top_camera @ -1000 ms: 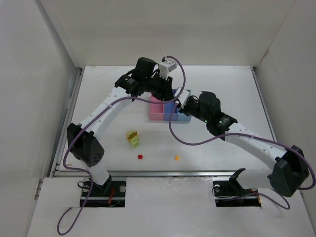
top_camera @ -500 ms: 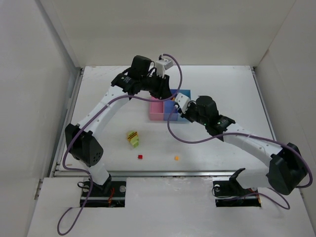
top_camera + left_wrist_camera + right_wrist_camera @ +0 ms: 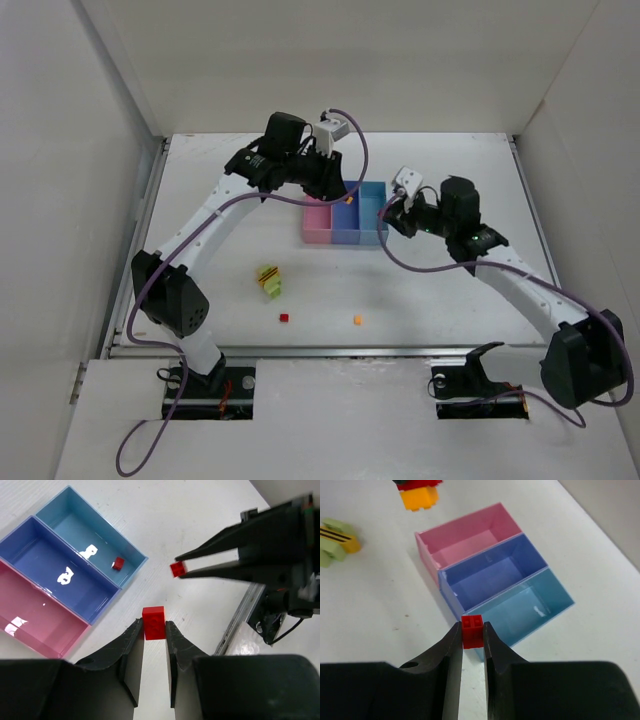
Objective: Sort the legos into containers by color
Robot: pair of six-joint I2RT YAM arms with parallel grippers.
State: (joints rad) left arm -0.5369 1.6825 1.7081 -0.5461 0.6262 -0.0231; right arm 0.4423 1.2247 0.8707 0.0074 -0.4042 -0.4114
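The containers are three joined bins: pink (image 3: 317,222), blue-violet (image 3: 345,218) and light blue (image 3: 372,212). My left gripper (image 3: 346,194) hovers over the tray's far side, shut on a red brick (image 3: 153,622). In the right wrist view an orange piece (image 3: 420,499) shows under that brick. My right gripper (image 3: 388,213), at the tray's right edge, is shut on a small red brick (image 3: 472,631). It also shows in the left wrist view (image 3: 177,569). A small red brick (image 3: 118,563) lies in the light blue bin (image 3: 85,532).
On the table in front of the tray lie the yellow-green clump with black stripes (image 3: 268,280), a loose red brick (image 3: 284,318) and a loose orange brick (image 3: 358,320). White walls enclose the table on the left, back and right.
My right gripper has drawn back to the right, from over the tray to its right edge, still holding its red brick. My left gripper has hardly moved.
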